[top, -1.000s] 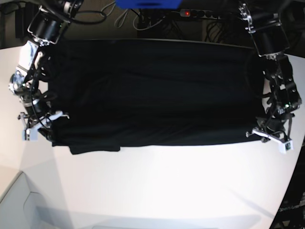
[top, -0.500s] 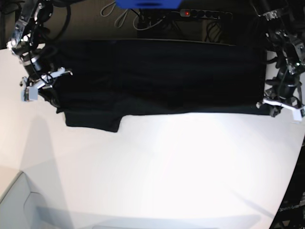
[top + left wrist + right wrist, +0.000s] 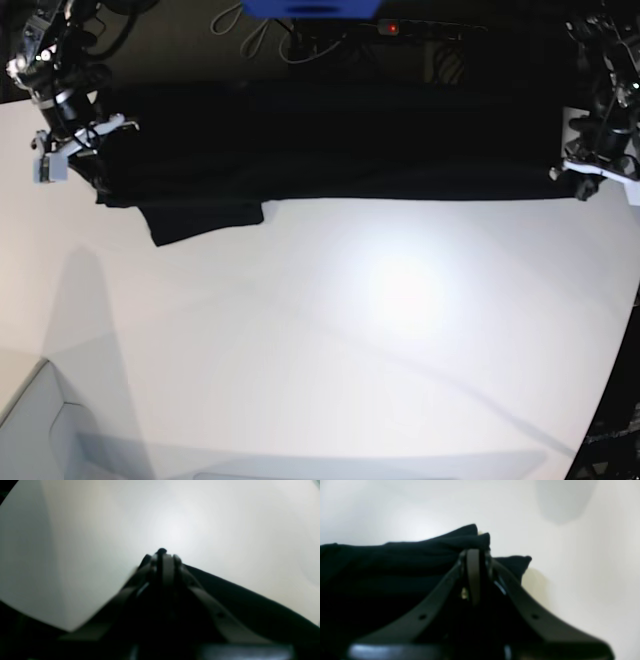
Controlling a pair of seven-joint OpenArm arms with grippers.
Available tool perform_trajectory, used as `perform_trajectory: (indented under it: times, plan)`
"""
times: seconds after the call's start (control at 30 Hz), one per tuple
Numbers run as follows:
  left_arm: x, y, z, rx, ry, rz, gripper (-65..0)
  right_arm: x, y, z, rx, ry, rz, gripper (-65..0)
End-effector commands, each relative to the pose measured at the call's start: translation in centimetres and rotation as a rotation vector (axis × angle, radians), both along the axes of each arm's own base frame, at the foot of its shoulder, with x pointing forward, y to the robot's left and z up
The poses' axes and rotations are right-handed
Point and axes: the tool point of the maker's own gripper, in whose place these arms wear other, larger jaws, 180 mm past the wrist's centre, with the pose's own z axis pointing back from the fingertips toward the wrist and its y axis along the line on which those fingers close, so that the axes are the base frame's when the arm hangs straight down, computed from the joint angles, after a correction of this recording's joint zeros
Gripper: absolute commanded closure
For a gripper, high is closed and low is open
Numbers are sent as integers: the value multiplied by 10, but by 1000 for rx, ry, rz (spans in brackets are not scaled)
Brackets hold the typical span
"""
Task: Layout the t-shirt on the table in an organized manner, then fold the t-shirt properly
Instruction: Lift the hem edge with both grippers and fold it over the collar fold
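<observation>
The black t-shirt (image 3: 330, 140) is stretched in a wide band along the far side of the white table (image 3: 380, 330), with one sleeve (image 3: 205, 218) lying lower at its left. No print shows. My right gripper (image 3: 92, 165) is shut on the shirt's left end; in the right wrist view its closed fingertips (image 3: 473, 557) pinch bunched black cloth (image 3: 470, 538). My left gripper (image 3: 565, 178) is shut on the right end; in the left wrist view the closed gripper (image 3: 162, 555) has dark cloth (image 3: 250, 602) running off to its right over the table (image 3: 175, 517).
A power strip (image 3: 410, 28) with a red light, cables and a blue object (image 3: 310, 8) lie beyond the far edge. A pale box corner (image 3: 40, 420) sits at the near left. The table's curved edge (image 3: 610, 400) runs down the right.
Both grippers have moved toward the far edge, pulling the shirt with them. Its near hem has retreated up the table and the cloth is drawn tauter.
</observation>
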Motion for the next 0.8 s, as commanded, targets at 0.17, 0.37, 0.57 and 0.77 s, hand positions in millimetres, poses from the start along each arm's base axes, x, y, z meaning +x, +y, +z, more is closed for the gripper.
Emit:
perform_trajectory:
  times: [0.17, 0.37, 0.57, 0.77]
  plan:
    - [-12, 8, 1, 36, 11, 2, 0, -5, 0, 5, -1, -18, 8, 0]
    - [-26, 6, -9, 35, 58, -4, 0, -13, -3, -11, 20, 26, -8, 0]
    - [-40, 16, -42, -14, 138, 41, 0, -18, -5, -22, 38, 56, -20, 0]
    - [-48, 18, -56, -35, 176, 56, 0, -25, -4, -25, 35, 74, -15, 0]
